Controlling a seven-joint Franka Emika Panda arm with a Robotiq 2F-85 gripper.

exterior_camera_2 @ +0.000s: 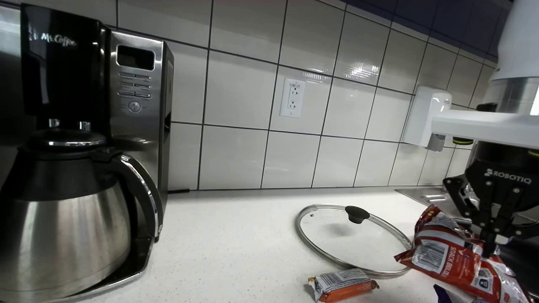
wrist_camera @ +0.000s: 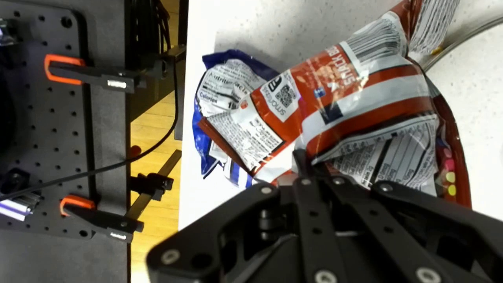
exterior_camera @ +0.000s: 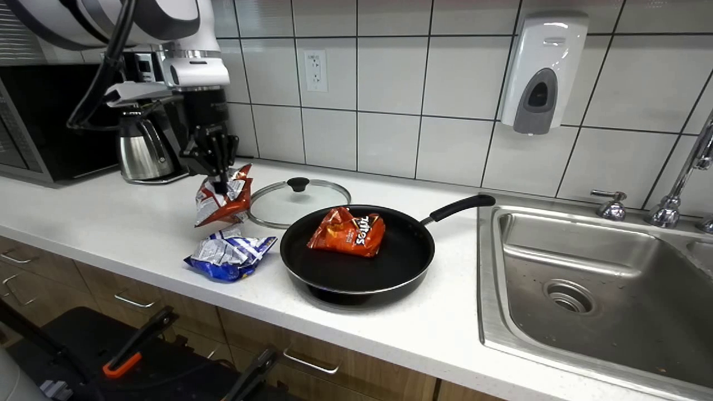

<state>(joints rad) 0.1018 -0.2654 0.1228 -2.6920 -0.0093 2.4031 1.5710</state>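
My gripper (wrist_camera: 309, 165) is shut on a red and white snack bag (wrist_camera: 326, 84), pinching a fold of its wrapper. In an exterior view the red bag (exterior_camera: 238, 205) hangs tilted from the fingertips, seemingly above the counter. Partly beneath it in the wrist view lies a crumpled blue and white bag (wrist_camera: 235, 78), resting on the counter. An orange Doritos bag (exterior_camera: 348, 231) lies inside a black frying pan (exterior_camera: 401, 267). Near the held bag is a small orange and silver packet (exterior_camera_2: 343, 286). The far side of the grip is hidden by the bag and fingers.
A glass lid (exterior_camera: 301, 201) with a black knob lies behind the pan. The pan handle (exterior_camera: 462, 207) points toward the steel sink (exterior_camera: 490, 278). A coffee maker (exterior_camera_2: 139, 84) with its carafe (exterior_camera_2: 67, 235) stands by the wall. Clamps (wrist_camera: 106, 76) sit on the robot's table.
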